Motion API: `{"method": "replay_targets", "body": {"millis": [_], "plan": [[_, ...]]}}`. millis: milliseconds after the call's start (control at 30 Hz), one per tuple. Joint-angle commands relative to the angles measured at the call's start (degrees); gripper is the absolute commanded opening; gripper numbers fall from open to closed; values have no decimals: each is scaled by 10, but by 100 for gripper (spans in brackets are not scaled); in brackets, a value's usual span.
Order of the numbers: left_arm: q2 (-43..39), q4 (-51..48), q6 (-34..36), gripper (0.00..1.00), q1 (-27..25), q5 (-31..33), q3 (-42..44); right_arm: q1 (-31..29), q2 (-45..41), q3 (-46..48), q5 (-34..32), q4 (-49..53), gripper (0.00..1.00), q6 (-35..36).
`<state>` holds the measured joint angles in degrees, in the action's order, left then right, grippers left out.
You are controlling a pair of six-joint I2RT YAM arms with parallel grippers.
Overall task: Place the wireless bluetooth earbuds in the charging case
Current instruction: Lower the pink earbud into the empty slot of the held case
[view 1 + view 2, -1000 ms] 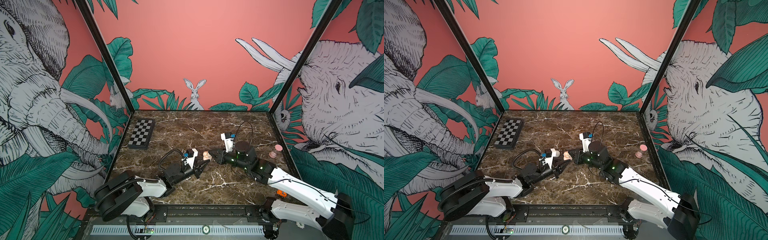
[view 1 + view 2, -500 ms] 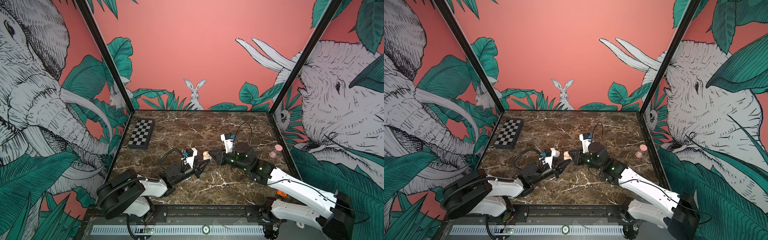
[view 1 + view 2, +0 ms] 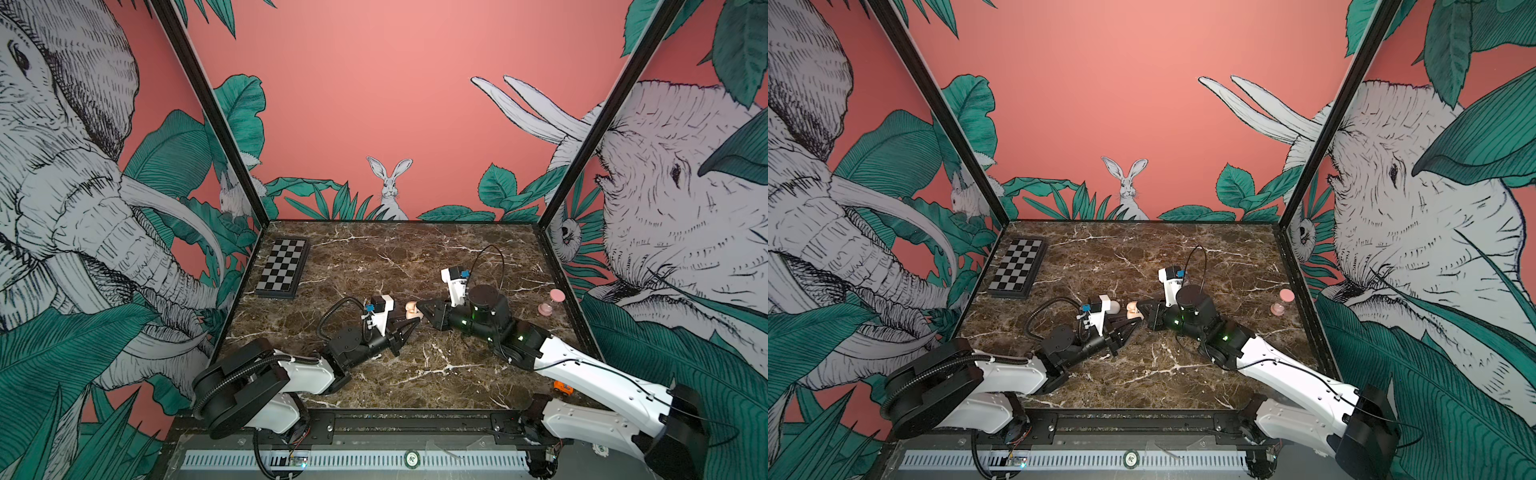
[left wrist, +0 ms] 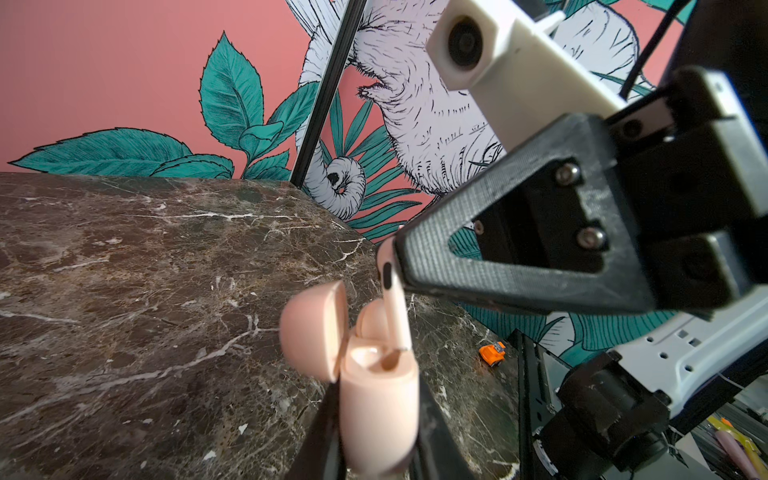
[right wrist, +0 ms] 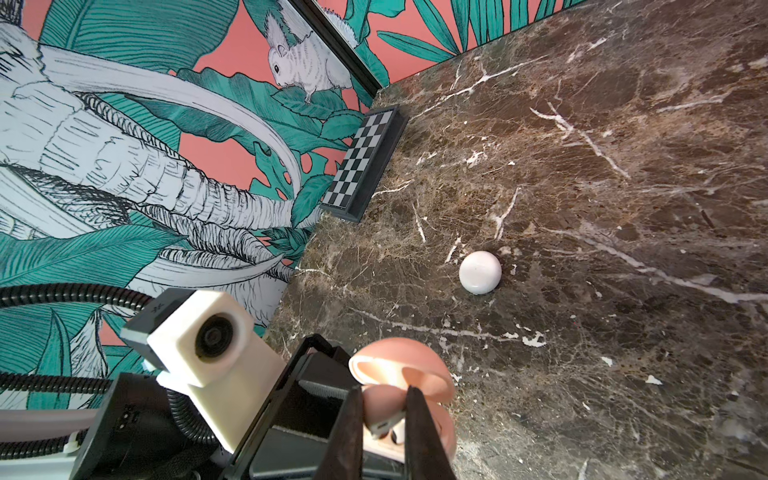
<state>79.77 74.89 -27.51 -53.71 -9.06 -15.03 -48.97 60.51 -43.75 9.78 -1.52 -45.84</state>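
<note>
- Lowering the earbud (image 4: 395, 311) well means holding its stem straight over the empty socket, easing down, and letting go only once it seats.
- Right pincer (image 5: 383, 392) is clamped on the earbud's bulb; left pincer (image 4: 376, 386) is clamped on the case (image 4: 382, 424), lid open.
- The earbud is pale pink and glossy, with a dark slot and metal-tipped stem, its tip at the case's mouth.
</note>
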Motion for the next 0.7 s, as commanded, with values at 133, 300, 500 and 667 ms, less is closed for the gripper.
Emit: {"method": "replay_targets", "body": {"millis": [133,300,500,667], "plan": [[-21,20,-12,0,-2,12,-9,-8,-14,9,-3,-20,13,8],[-26,16,-13,0,-2,15,-8,-8,-17,10,-3,-18,13,12],[-24,16,-15,0,-2,16,-9,-10,-20,15,3,-27,13,19],[-26,15,-8,0,-2,14,-8,-10,-21,13,6,-25,14,27]]}}
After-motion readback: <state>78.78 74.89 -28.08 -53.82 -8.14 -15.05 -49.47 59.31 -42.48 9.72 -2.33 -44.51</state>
